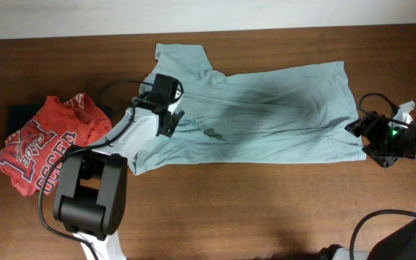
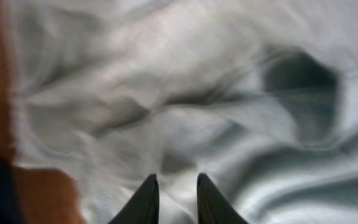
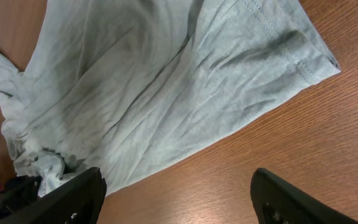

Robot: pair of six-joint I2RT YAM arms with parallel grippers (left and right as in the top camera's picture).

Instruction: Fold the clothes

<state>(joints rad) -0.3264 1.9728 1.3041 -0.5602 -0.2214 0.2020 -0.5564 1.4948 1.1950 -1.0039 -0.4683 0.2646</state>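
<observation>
The pale grey-teal T-shirt (image 1: 266, 108) lies spread out across the middle of the table, wrinkled, its hem to the right. My left gripper (image 1: 168, 114) is down on the shirt's left part near a sleeve. In the left wrist view its fingers (image 2: 177, 180) stand close together with nothing held between them. My right gripper (image 1: 360, 130) hovers at the shirt's right edge. In the right wrist view it (image 3: 176, 186) is wide open and empty over bare wood, just beside the shirt's hem (image 3: 166, 81).
A crumpled red printed shirt (image 1: 42, 144) lies at the left of the table, on top of a dark navy garment (image 1: 20, 115). The wooden table (image 1: 266, 209) shows in front. A pale wall edge runs along the back.
</observation>
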